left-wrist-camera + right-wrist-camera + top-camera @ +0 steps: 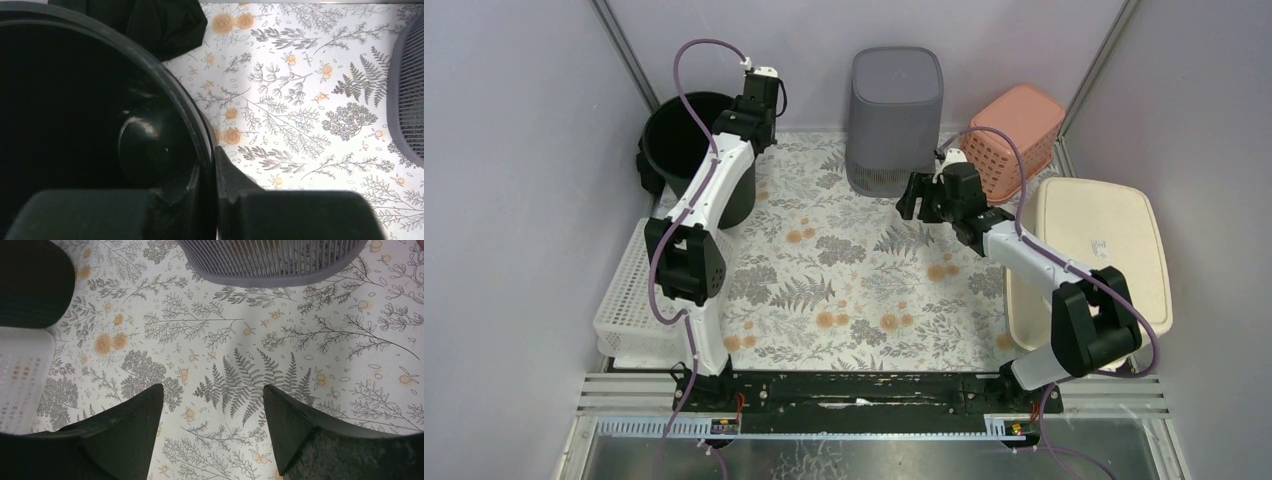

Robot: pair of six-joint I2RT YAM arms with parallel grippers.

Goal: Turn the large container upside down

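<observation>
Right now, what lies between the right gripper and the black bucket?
Nothing but bare floral mat between the right gripper and the black bucket, seen in the top view.

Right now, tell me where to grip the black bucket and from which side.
Grip the bucket by its rim, coming down from above: it stands upright, mouth open, and the thin wall fits between the jaws. The left gripper is shut there, one jaw inside, one outside.

On or beside the floral mat (864, 290) are five containers: one black bucket (686, 130), one grey slatted bin (894, 110), one pink basket (1021, 125), one white crate (627, 300), one cream tub (1124, 215).
</observation>
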